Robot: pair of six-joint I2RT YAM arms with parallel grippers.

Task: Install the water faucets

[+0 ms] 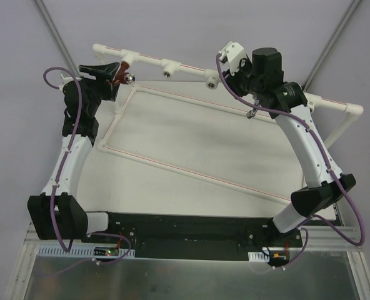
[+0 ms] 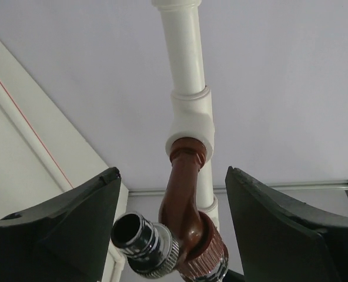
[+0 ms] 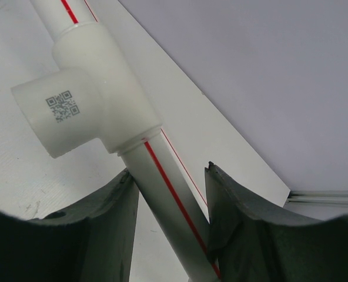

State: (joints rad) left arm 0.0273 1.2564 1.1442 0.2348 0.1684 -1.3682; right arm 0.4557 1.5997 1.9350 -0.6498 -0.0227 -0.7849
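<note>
Brown faucet (image 2: 186, 202), lower centre: my left fingers (image 2: 62, 229) wide astride; best closed squarely on its body. Right fingers (image 3: 91, 235) clamp pipe (image 3: 159, 176).

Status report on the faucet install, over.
Left tool open, straddling brown faucet, not touching. Faucet in tee socket. Right tool clamped on striped pipe. No obstruction seen.

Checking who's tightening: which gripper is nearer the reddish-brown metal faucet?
Left. The left gripper straddles the brown faucet, jaws open; the right gripper grips the white plastic pipe farther along.
</note>
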